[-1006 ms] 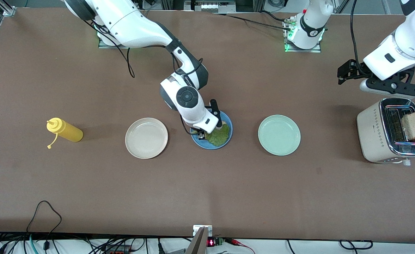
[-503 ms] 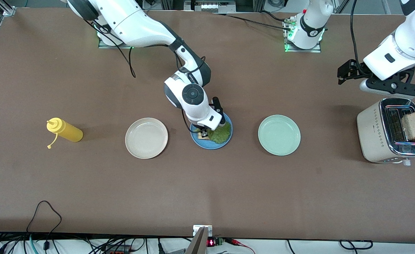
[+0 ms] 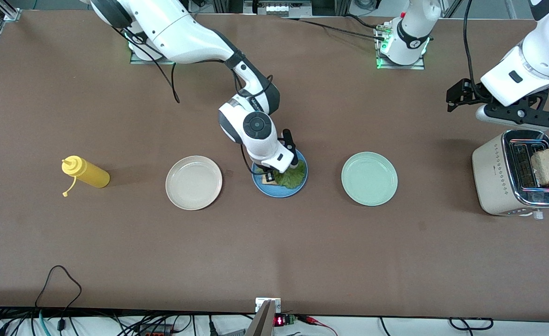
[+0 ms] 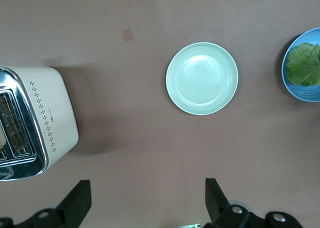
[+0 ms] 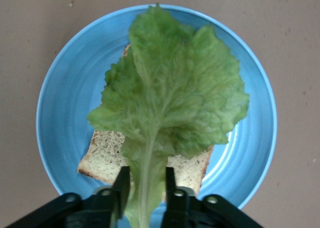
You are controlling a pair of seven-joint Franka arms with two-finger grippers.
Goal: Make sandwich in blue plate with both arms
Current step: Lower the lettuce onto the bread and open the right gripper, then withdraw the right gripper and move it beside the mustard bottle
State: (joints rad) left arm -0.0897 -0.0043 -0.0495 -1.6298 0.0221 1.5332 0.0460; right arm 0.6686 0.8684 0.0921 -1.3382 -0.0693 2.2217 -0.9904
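The blue plate (image 3: 279, 192) lies mid-table between a beige and a pale green plate. On it lies one bread slice (image 5: 102, 150) with a crinkled green lettuce leaf (image 5: 170, 98) spread over it. My right gripper (image 5: 145, 175) is low over the plate's edge (image 3: 271, 178), its fingers opening on either side of the leaf's stem. A second bread slice (image 3: 547, 165) stands in the toaster (image 3: 493, 177). My left gripper (image 4: 146, 203) (image 3: 517, 114) is open and empty, up in the air beside the toaster. The plate (image 4: 300, 90) and the lettuce (image 4: 305, 63) also show in the left wrist view.
A pale green plate (image 3: 369, 178) lies between the blue plate and the toaster. A beige plate (image 3: 193, 182) lies toward the right arm's end, and a yellow squeeze bottle (image 3: 87, 172) lies on its side past it. Cables run along the table edge nearest the camera.
My right gripper has shifted slightly toward the left arm's end and lowered the lettuce onto the bread in the blue plate. The left arm has not moved.
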